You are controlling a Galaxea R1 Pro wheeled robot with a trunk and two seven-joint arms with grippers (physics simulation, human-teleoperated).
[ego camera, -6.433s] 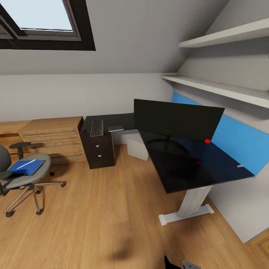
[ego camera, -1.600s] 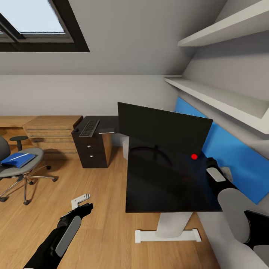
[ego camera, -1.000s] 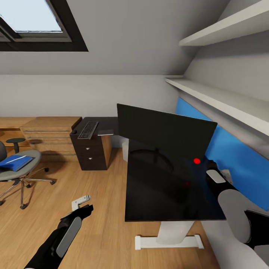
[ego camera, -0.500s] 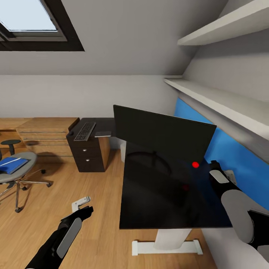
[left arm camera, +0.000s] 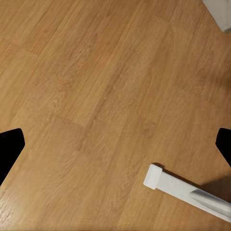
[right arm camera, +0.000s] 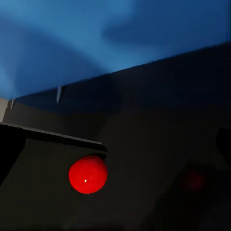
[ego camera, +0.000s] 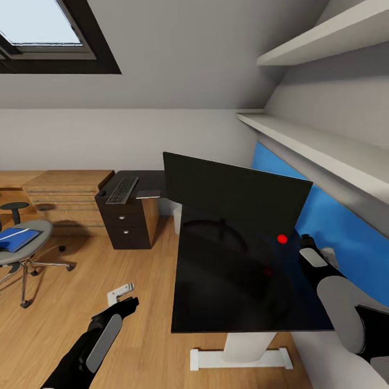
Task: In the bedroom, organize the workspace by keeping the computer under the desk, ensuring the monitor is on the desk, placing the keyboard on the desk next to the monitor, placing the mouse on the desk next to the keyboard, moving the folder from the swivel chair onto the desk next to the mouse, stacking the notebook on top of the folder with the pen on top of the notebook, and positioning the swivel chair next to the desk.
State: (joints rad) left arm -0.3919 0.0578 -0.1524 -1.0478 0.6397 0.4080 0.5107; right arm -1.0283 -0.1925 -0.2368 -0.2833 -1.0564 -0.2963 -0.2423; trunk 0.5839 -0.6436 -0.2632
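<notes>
Glossy black, the desk (ego camera: pixel 237 286) now lies directly under the head camera, with the monitor (ego camera: pixel 232 197) standing on it and a red ball (ego camera: pixel 282 238) at the monitor's right corner. Since a second ago the whole picture has slid slightly, so the base has crept on; the right gripper (ego camera: pixel 306 241) has edged up the desk's right side and now sits just beside the ball, apart from it. That suggests the ball is the next pick. The other things lie well apart: the keyboard (ego camera: pixel 122 190) on the far wing above the dark drawer unit (ego camera: pixel 128 221), the blue folder (ego camera: pixel 15 239) on the swivel chair (ego camera: pixel 24 254) with a white strip on top, pen or notebook I cannot tell.

The right wrist view adds what the head view lacks: the ball (right arm camera: pixel 87 174) close ahead between dark finger edges at the frame sides, so the jaws look spread and empty. The left wrist view shows bare wooden floor (left arm camera: pixel 96 96) and the desk's white foot (left arm camera: pixel 185 190); the left gripper (ego camera: pixel 125 294) hangs over the floor, spread wide, holding nothing.
</notes>
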